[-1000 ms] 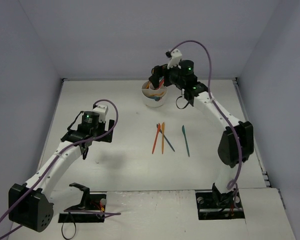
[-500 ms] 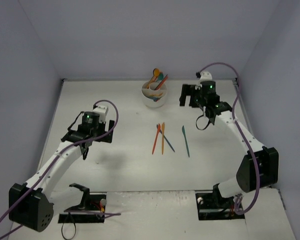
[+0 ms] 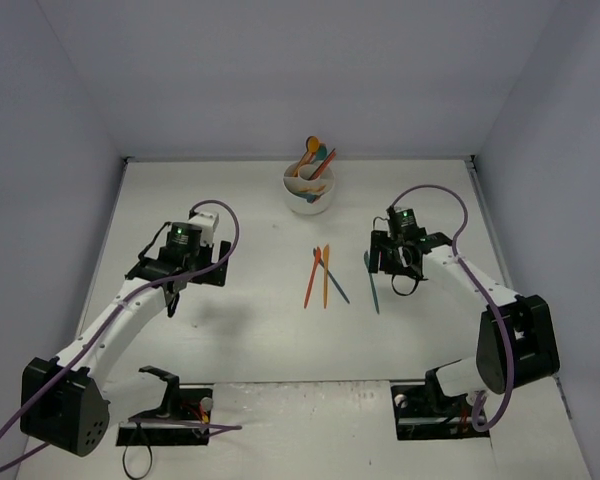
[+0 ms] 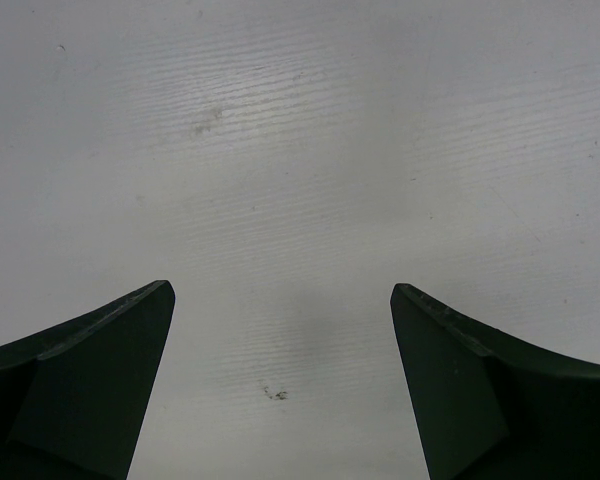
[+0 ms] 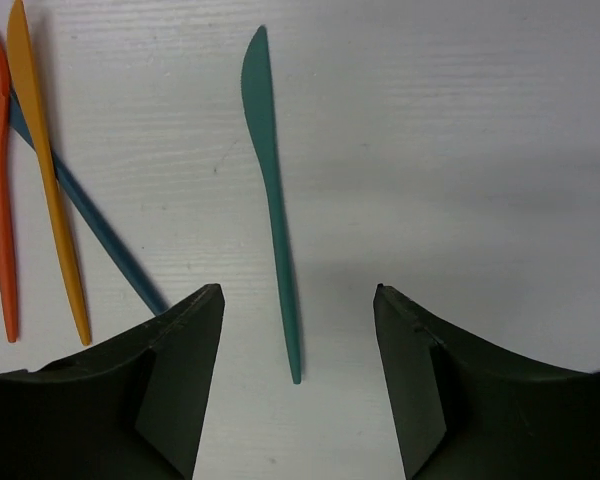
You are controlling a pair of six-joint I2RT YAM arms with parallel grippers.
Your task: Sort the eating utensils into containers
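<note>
From above, white cup (image 3: 309, 192) is sitting near the desk's (image 3: 230, 340) far edge, holding several utensils. Three crossed utensils (image 3: 322, 277) and teal knife (image 3: 372, 280) are lying mid-desk.

Left wrist: left pincer (image 4: 280, 290) is gaping wide, gripping nothing, over desk.

Right wrist: right pincer (image 5: 298, 292) is gaping wide, gripping nothing. Teal knife's handle is showing between its fingers, crossed trio lying apart to its left.

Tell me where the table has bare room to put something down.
Free: the wide patch left of the cup, under the left arm, and the strip right of the teal knife. Crowded: the middle, where three overlapping utensils lie beside the teal one.
</note>
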